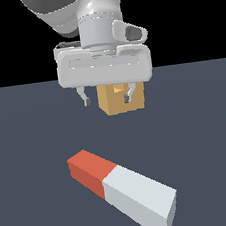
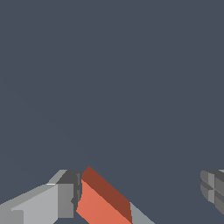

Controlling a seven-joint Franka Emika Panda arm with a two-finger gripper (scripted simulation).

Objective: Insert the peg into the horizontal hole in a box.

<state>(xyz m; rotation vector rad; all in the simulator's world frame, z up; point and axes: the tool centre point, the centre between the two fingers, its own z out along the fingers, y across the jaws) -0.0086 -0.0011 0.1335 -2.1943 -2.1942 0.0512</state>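
Fingers: spread wide apart, nothing between them, hanging in the air off the counter. In the exterior view the two short dark-tipped fingers project down from the white hand body, one toward that view's left and one toward its right, with open space between the tips. In the wrist view one finger shows as a pale grey block with a darker pad, and the other shows only as a grey stub at the opposite edge of the frame; the gap between them is wide.

Peg: lying flat on the counter, below the fingers and nearer the exterior camera than they are, not touched by either finger. It runs diagonally, its orange-red end toward the exterior view's left and farther back, its longer pale grey-white part toward that view's right and closer. In the wrist view the orange-red end appears just beside the pad of the pale finger; whether it lines up between the tips cannot be told.

Box: tan cube resting on the counter behind the fingers, partly hidden by them and by the hand body. A small tan-orange hole shows on its face, between the two fingers as seen.

Markings: no brand, label or writing is readable on any surface.
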